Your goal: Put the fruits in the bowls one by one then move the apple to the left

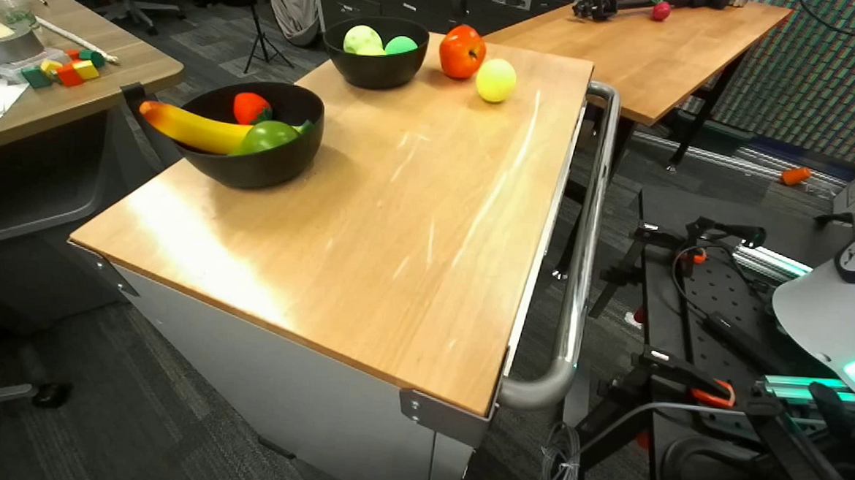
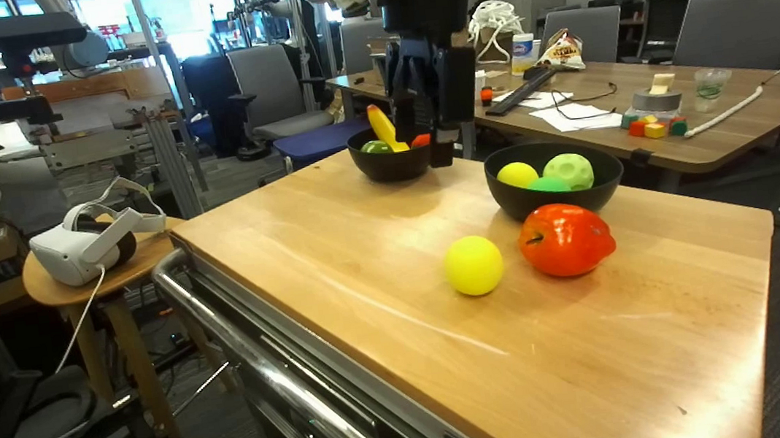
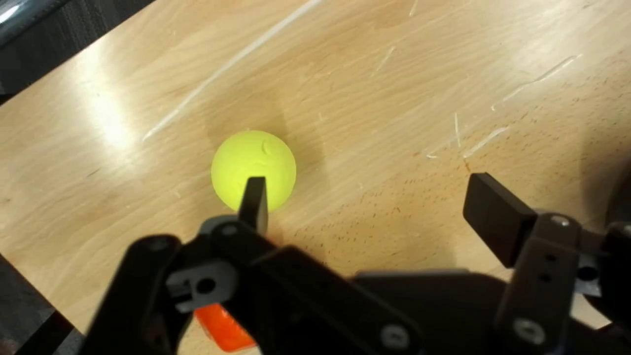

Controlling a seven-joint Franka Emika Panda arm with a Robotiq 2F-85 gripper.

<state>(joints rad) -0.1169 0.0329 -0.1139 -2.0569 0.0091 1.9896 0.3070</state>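
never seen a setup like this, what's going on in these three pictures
You're seeing a robot arm, partly in view, with a grasping tool at its end. Two pictures come from cameras standing apart from it; the third looks down from its wrist. On the wooden top, a dark bowl holds a banana, a green fruit and a strawberry; another dark bowl holds three round things. A yellow ball and a big red fruit lie outside the bowls. The tool's fingers are wide apart, holding nothing.

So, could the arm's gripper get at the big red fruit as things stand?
Probably yes, with a shift: the open gripper is empty and nothing lies on the red fruit, though a black bowl and the yellow ball may crowd its sides.
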